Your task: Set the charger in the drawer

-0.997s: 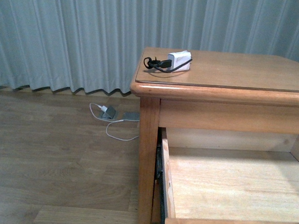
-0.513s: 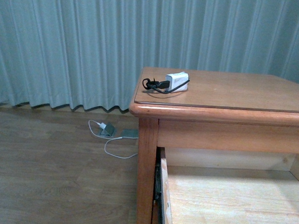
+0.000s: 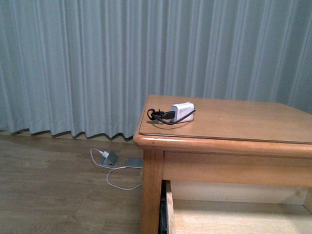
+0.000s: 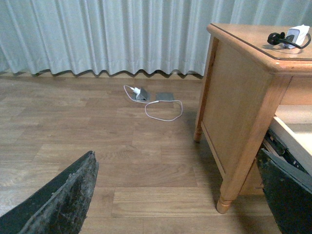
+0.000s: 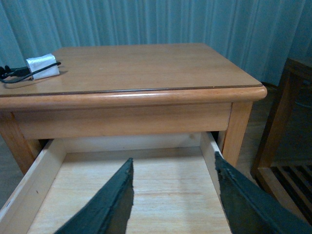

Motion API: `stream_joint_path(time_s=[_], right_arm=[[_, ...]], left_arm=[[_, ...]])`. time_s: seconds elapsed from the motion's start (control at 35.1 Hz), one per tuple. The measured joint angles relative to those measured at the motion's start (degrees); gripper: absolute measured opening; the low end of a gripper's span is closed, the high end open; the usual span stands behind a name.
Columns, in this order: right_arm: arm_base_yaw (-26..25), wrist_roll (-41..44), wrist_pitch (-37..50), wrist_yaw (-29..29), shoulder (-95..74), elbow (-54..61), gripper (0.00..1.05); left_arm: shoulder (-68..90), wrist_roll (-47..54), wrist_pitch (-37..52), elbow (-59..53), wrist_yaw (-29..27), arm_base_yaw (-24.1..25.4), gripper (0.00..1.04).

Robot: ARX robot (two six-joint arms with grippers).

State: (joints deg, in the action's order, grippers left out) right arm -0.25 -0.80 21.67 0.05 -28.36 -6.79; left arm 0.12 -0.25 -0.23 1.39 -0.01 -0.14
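Item 1: charger (image 3: pixel 181 112). White block with a black cable coiled at one end. I find it lying on the table (image 3: pixel 249 123) top, near the front left corner, with the coil toward the left edge. It also shows in the left wrist view (image 4: pixel 296 35) and the right wrist view (image 5: pixel 43 66). No gripper touches it.

Item 2: drawer (image 3: pixel 170 216). Pulled out beneath the table top. Its light wood floor (image 5: pixel 165 168) is bare and its side walls are in view. It sits well below the charger.

Item 3: left gripper (image 4: pixel 175 200). Jaws spread wide with nothing between them. Two dark fingers show low in its view. I see it hanging over the floor (image 3: pixel 49 195), off the table's left side and well apart from the charger.

Item 4: right gripper (image 5: pixel 173 200). Jaws parted and holding nothing, above the open drawer.

Item 5: plug (image 3: pixel 111 157). White, with a white cable and grey flat devices, on the floor near the curtain (image 3: pixel 96 57) and left of the table.

Item 6: rack (image 5: pixel 287 126). Dark wood, standing beside the table — only partly in frame.
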Motion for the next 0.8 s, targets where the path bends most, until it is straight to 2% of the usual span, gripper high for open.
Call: stream_joint_path(time_s=[0.26, 0.28, 0.34, 0.71, 0.74, 0.8], right_arm=[[0.1, 0.5, -2.5, -0.1, 5.0, 2.8, 0.06], [0.1, 0.7, -2.6, -0.1, 5.3, 2.9, 0.07], [0.1, 0.7, -2.7, -0.1, 5.7, 3.0, 0.16], [0.1, 0.7, -2.7, -0.1, 5.8, 3.0, 0.96], [0.1, 0.7, -2.7, -0.1, 5.8, 3.0, 0.98], [0.1, 0.7, -2.7, -0.1, 5.8, 3.0, 0.95]], left_arm=[[0.0, 0.0, 0.0, 0.0, 0.0, 0.0, 0.98], [0.0, 0.0, 0.0, 0.0, 0.0, 0.0, 0.98], [0.0, 0.0, 0.0, 0.0, 0.0, 0.0, 0.98], [0.0, 0.0, 0.0, 0.0, 0.0, 0.0, 0.98], [0.0, 0.0, 0.0, 0.0, 0.0, 0.0, 0.98], [0.0, 0.0, 0.0, 0.0, 0.0, 0.0, 0.98]])
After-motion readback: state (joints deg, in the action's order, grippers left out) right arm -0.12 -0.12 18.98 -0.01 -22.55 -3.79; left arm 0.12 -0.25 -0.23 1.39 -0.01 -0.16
